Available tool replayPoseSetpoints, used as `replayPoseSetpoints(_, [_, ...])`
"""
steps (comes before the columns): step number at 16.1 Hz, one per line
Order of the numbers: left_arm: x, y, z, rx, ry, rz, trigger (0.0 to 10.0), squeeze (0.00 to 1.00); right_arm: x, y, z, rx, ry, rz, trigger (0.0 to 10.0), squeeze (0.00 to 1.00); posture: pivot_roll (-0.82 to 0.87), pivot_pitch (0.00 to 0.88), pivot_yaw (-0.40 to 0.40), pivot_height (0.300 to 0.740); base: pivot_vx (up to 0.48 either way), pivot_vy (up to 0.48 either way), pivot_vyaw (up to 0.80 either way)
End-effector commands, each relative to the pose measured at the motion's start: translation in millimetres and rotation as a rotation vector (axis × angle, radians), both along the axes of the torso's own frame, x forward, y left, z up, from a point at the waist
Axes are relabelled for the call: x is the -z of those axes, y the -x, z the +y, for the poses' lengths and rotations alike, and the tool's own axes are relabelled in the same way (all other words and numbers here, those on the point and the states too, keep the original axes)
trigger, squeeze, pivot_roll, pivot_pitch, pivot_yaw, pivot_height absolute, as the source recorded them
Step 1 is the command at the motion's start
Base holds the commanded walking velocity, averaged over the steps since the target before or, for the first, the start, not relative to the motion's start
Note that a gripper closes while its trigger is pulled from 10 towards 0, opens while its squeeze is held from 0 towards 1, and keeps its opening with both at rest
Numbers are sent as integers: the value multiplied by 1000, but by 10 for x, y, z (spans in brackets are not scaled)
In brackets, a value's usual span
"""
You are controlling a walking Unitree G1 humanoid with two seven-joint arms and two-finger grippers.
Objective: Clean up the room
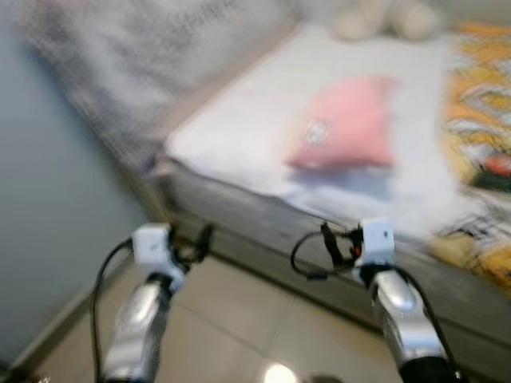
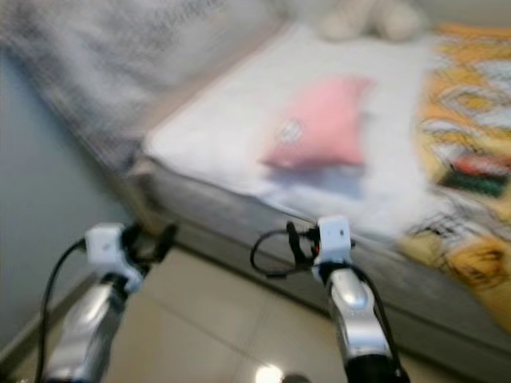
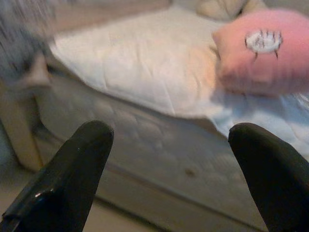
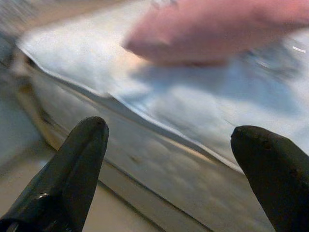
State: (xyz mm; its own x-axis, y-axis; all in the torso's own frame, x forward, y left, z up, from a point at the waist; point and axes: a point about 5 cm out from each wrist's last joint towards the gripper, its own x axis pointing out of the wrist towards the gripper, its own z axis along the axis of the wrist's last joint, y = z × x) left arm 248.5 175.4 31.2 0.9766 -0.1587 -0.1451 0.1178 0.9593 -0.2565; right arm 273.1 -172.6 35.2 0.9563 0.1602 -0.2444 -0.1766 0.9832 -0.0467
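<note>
1. The pink pillow (image 1: 347,124) is lying on the bed's white sheet (image 1: 239,120), ahead of my fingers and a little nearer my right ones; a small round emblem is showing on its face.
2. My left gripper (image 3: 169,159) is hovering short of the bed's edge, its fingers (image 3: 72,169) spread wide and grasping nothing.
3. My right gripper (image 4: 169,164) is hovering beside it, also short of the mattress side, its fingers (image 4: 67,169) released and apart, holding nothing.
4. Beyond the pillow, far from my fingers, a cream plush toy (image 1: 387,17) is resting at the far end of the bed.
5. To the right of my right fingers, a yellow patterned blanket (image 1: 479,120) is covering the bed.
6. Beneath both grippers, the tiled floor (image 1: 239,319) is running along the bed.
</note>
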Motion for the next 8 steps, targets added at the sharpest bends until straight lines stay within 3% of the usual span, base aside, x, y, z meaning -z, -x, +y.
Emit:
replayPoseSetpoints(1, [44, 41, 4, -11, 5, 23, 10000, 0, -58, -56, 61, -31, 8, -15, 10000, 0, -187, 0, 115, 740, 0, 0, -744])
replayPoseSetpoints(4, [21, -43, -91, -7, -9, 8, 10000, 0, -33, -86, 52, -51, 54, 18, 10000, 0, -175, 0, 75, 740, 0, 0, -742])
replayPoseSetpoints(6, [-90, -128, -171, 16, -59, -52, 10000, 0, -79, -133, -12, -41, 47, 19, 10000, 0, -159, 0, -5, 740, 0, 0, 0])
replayPoseSetpoints(8, [-55, -100, -194, 21, -83, -42, 10000, 0, -140, -215, -43, -61, 70, 15, 10000, 0, -156, 0, -20, 740, 0, 0, 0])
